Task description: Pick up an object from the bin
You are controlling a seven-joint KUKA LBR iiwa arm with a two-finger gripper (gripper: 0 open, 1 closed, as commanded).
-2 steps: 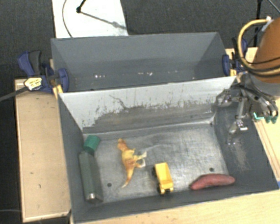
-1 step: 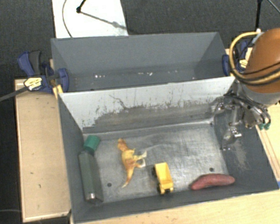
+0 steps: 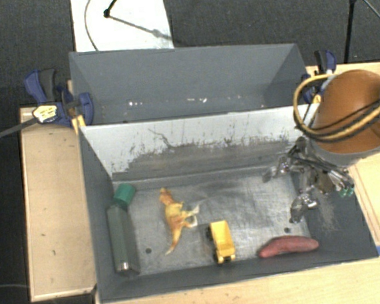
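At the right end of the bin, gripper hangs just behind the reddish oblong lump lying along the front wall, open-or-closed unreadable; risk: off-centre descent nudges it, and it rolls away.

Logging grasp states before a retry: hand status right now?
Hand: open, holding nothing, at the right side of the grey metal bin, near the reddish oblong object.

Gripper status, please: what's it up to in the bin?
Gripper at right of bin, nothing seen held. Reddish oblong thing nearest, by near wall. Nothing between them.
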